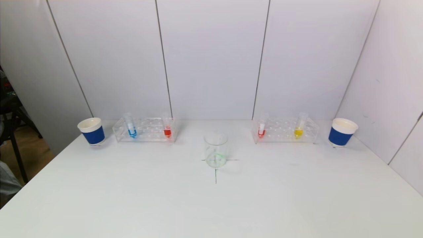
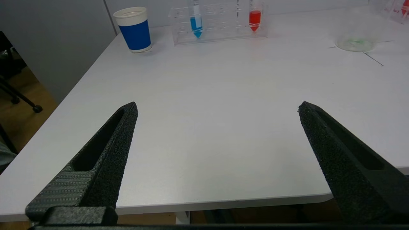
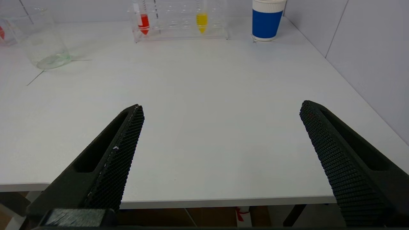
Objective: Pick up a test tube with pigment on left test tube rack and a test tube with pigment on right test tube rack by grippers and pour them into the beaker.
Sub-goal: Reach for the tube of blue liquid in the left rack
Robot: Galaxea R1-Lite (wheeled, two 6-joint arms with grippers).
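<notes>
Reaching for the tubes is the step in hand, because nothing is picked up yet: both claws are far from the racks, at the near edge of the bench, and neither arm shows in the head view. The left claw is spread wide with nothing between its fingers, and the right claw is spread wide and empty in the same way. In the head view the left test tube rack stands in the middle left of the frame, with a blue tube at its left end and a red tube at its right end. The right test tube rack stands in the middle right, holding a red tube and a yellow tube. The beaker stands between the racks, nearer the centre of the frame, on a cross mark, and only a faint green trace lies at its bottom. A blue paper cup is just beside the outer end of the left rack and another cup is near the outer end of the right rack. To do this step well, I think each claw should come down over one tube, close on the clear upper part above the rack, and lift straight up, so the light rack is not dragged and the cups are not touched.
</notes>
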